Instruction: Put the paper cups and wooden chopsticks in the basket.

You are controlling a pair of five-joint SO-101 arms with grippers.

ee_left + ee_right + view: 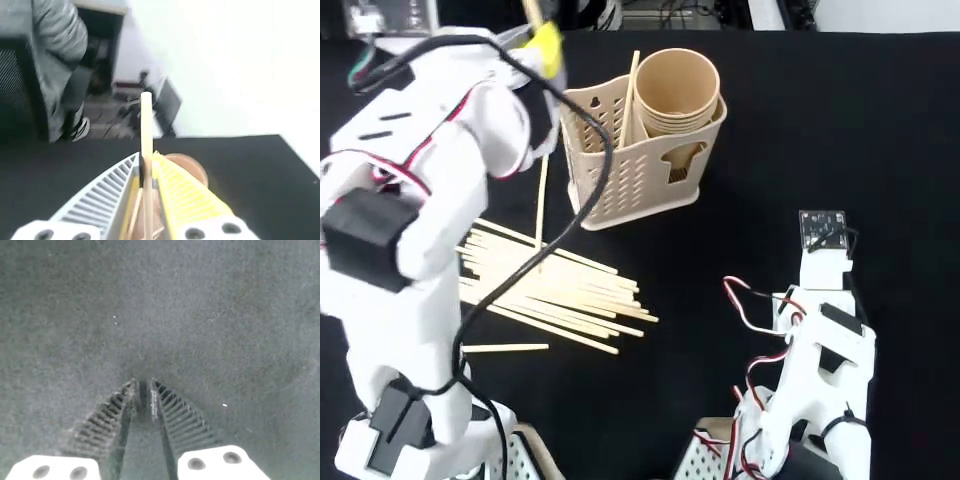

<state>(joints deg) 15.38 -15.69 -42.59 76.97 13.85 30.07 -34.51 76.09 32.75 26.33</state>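
On a black table (820, 120), the left gripper (146, 157) clamps one upright chopstick (146, 115) beside the basket (640, 180) of stacked paper cups (677, 85), while the right gripper (143, 386) sits pinched closed, empty.

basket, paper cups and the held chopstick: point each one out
basket (632, 185): high view, slotted front wall
paper cups (677, 85): high view, inside of top cup
chopstick (146, 130): left wrist view, upper shaft near its tip

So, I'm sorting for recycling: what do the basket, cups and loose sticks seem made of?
Basket: probably moulded plastic, matte beige, given its slotted walls. Paper cups: tan matte paper, with rolled rims. Chopsticks: pale, unfinished-looking wood, thin and straight.
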